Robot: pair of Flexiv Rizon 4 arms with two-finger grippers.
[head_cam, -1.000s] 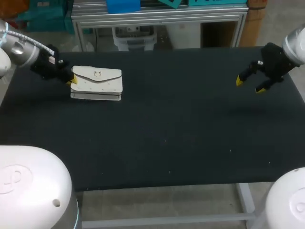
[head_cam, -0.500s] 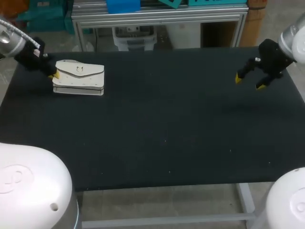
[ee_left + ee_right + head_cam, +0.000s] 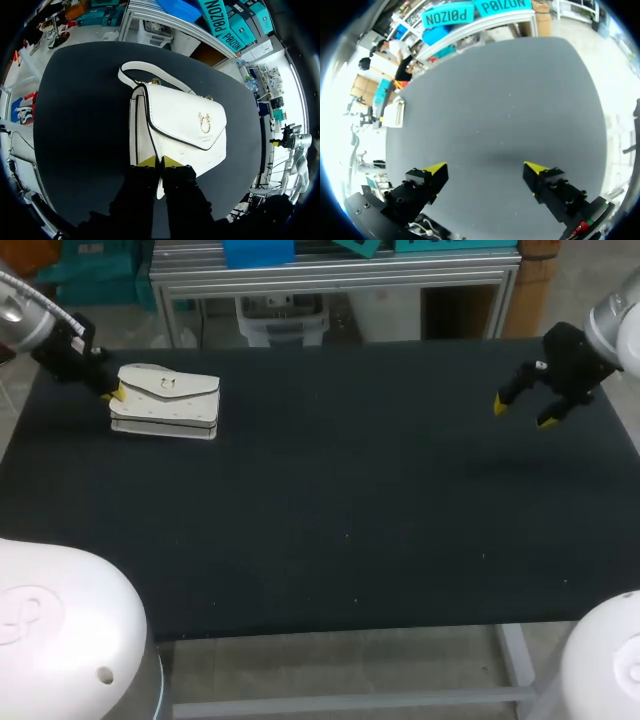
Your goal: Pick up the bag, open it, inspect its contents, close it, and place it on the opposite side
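Left gripper (image 3: 159,163) pinching near edge of white flap handbag (image 3: 175,122), which lies at its 12 o'clock on black table (image 3: 75,125).

bag (image 3: 165,400): on the surface (image 3: 330,500), far-left corner.
left end effector (image 3: 116,395): right at the bag's left edge, touching it.
right end effector (image 3: 520,412): far right side, well apart from the bag.

Bag (image 3: 166,400) has been drawn toward the left edge of the desk (image 3: 330,500), pinched at its end by the left tool (image 3: 116,393). Right tool (image 3: 522,413) has been shifted slightly toward the far edge.
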